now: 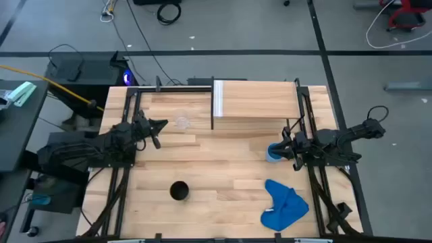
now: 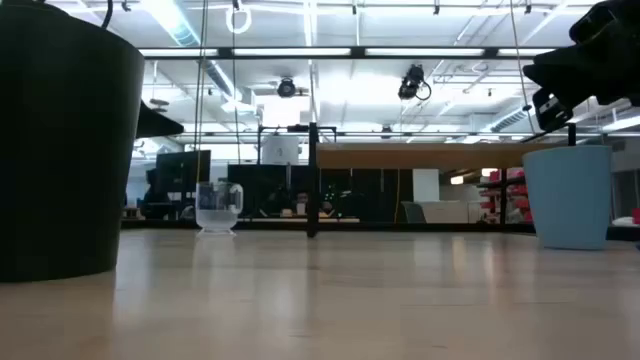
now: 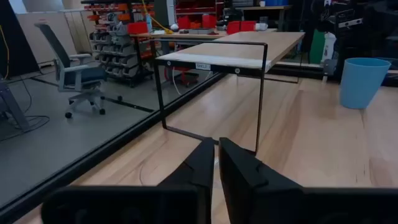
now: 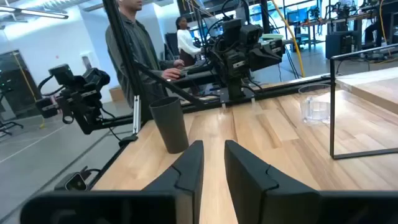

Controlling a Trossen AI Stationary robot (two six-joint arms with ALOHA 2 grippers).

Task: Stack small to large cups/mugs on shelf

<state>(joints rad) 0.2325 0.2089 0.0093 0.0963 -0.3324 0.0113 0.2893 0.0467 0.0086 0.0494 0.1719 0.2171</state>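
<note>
The small clear cup (image 1: 182, 121) stands on the tabletop left of the shelf (image 1: 260, 100); it also shows in the low view (image 2: 218, 207). The light-blue cup (image 1: 273, 153) stands upright in front of the shelf's right part. The black cup (image 1: 179, 191) stands upright near the table's near edge. My left gripper (image 1: 162, 125) is shut and empty, just left of the clear cup. My right gripper (image 1: 282, 145) hovers above and just right of the light-blue cup (image 2: 570, 195), its fingers (image 4: 198, 155) a narrow gap apart, and holds nothing.
A crumpled blue cloth (image 1: 283, 206) lies at the near right of the table. The shelf stands on thin black legs (image 3: 261, 99) with open room under it. Bare tabletop lies between the cups. People (image 4: 130, 43) stand in the room beyond the table's left side.
</note>
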